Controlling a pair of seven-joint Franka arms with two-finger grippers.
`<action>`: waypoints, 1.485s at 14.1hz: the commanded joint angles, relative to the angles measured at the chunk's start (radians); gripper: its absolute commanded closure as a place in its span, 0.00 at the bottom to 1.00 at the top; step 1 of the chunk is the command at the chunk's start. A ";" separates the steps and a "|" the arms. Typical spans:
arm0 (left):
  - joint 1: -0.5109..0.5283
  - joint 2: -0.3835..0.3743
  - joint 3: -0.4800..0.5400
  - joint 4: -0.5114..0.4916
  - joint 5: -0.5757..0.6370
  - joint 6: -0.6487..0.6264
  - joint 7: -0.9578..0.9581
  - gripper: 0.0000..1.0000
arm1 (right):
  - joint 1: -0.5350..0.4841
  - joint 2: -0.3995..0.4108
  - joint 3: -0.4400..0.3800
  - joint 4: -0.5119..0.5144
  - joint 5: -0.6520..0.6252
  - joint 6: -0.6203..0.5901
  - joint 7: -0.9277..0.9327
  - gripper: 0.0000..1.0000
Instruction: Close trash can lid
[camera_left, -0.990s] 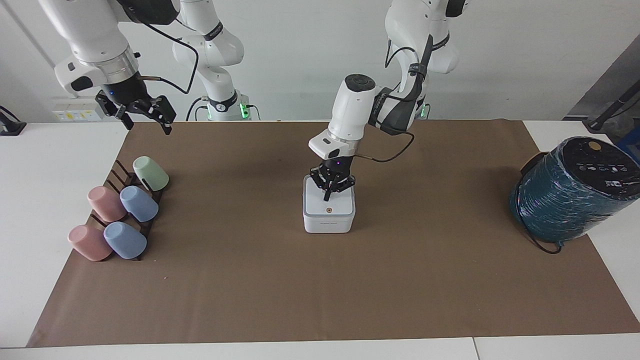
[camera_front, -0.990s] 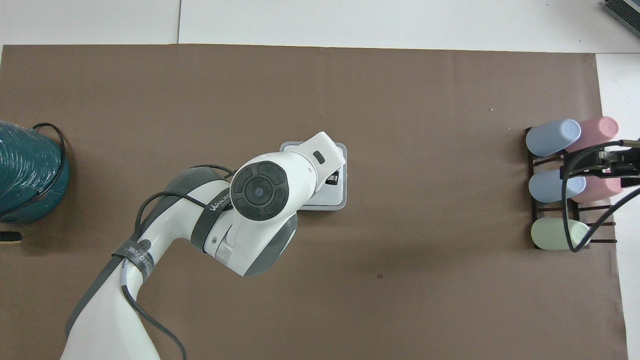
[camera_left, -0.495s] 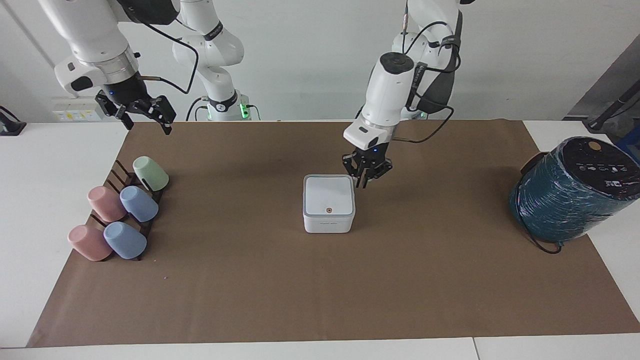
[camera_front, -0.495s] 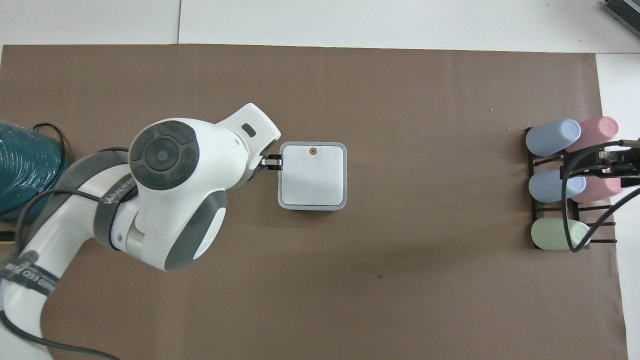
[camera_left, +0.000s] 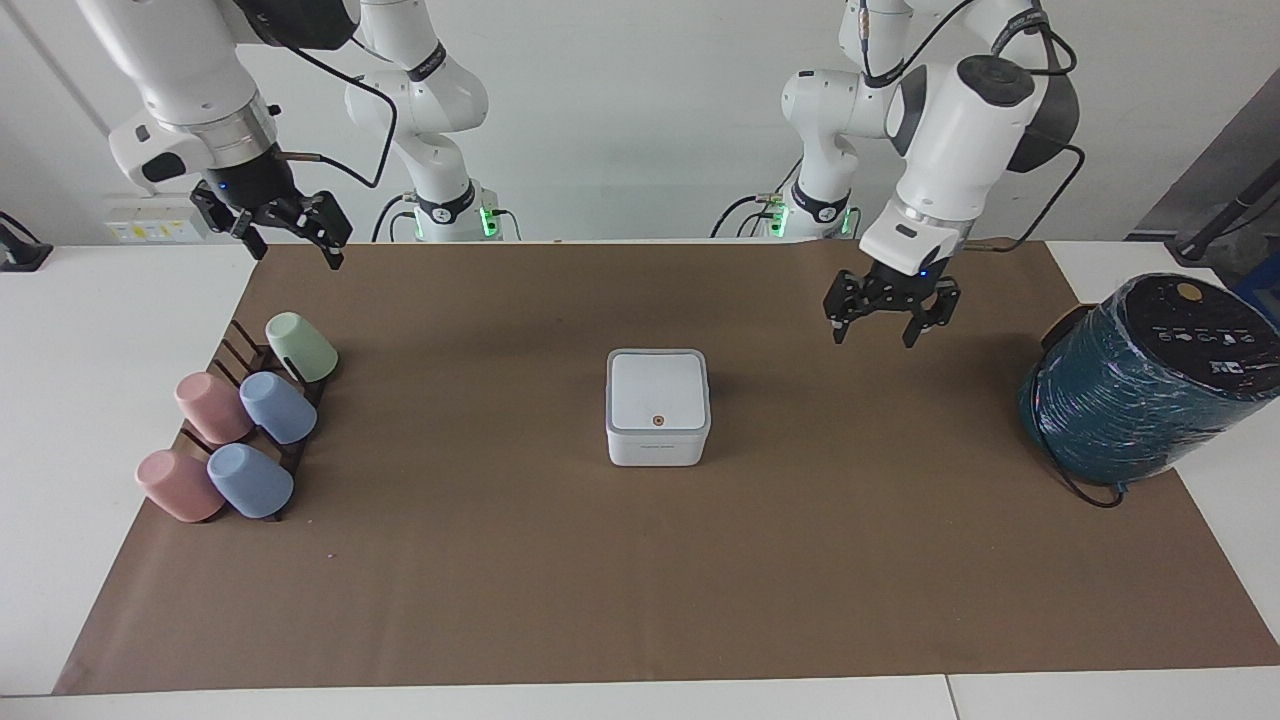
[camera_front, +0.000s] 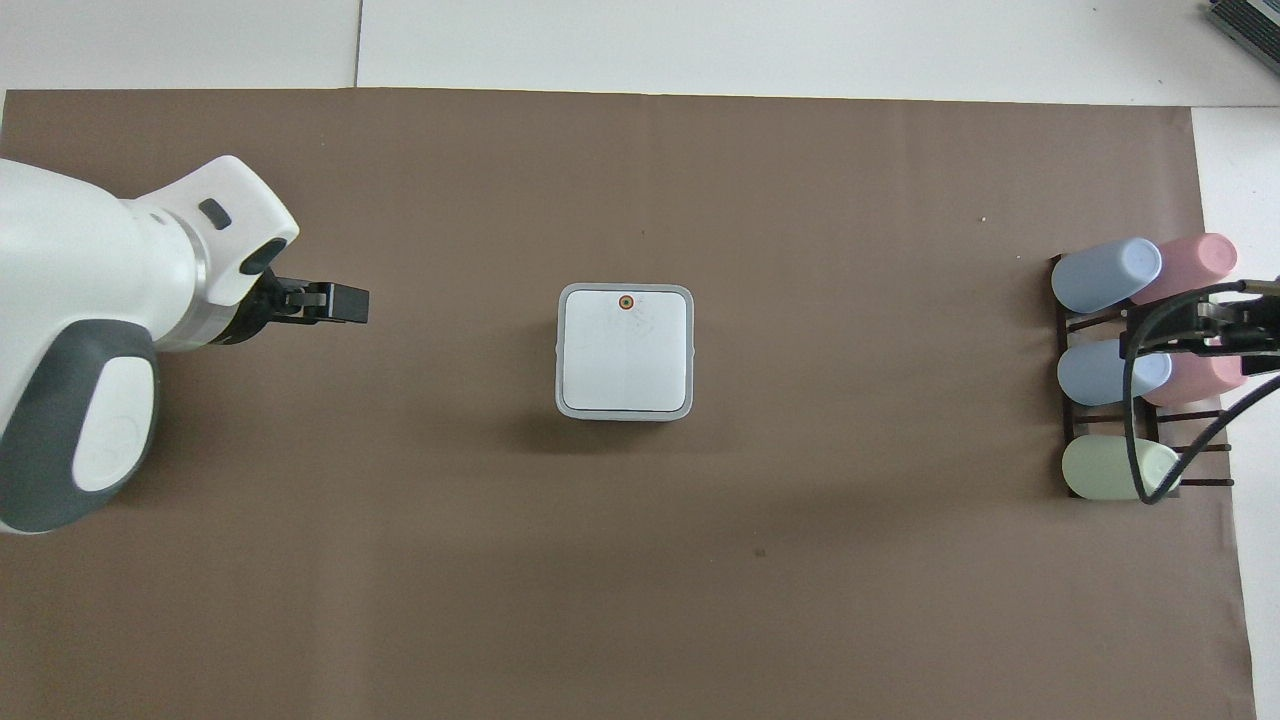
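Observation:
The small white trash can (camera_left: 657, 447) stands in the middle of the brown mat. Its lid (camera_left: 657, 388) lies flat on top, grey rim all round, the orange-red dot up; the lid also shows in the overhead view (camera_front: 625, 352). The blue inner strip is hidden. My left gripper (camera_left: 874, 338) is open and empty in the air over bare mat, between the can and the teal cylinder; it also shows in the overhead view (camera_front: 338, 302). My right gripper (camera_left: 292, 250) is open and empty, and waits high over the cup rack (camera_front: 1232, 325).
A dark rack (camera_left: 232, 352) with several pastel cups lying in it stands at the right arm's end of the mat (camera_front: 1066, 330). A large dark teal wrapped cylinder (camera_left: 1140, 385) with a black cable sits at the left arm's end.
My left gripper has lifted off the lid and drawn away toward the teal cylinder, its fingers now spread. The lid stays flat on the can. The right arm has not moved.

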 joint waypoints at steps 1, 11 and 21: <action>0.073 -0.035 -0.009 0.036 -0.001 -0.087 0.055 0.00 | -0.016 -0.009 0.011 -0.002 0.017 0.004 -0.018 0.00; 0.251 0.080 -0.004 0.419 -0.010 -0.417 0.222 0.00 | -0.016 -0.009 0.010 -0.002 0.017 0.004 -0.018 0.00; 0.234 -0.029 -0.020 0.231 -0.014 -0.411 0.212 0.00 | -0.016 -0.009 0.010 -0.002 0.017 0.004 -0.018 0.00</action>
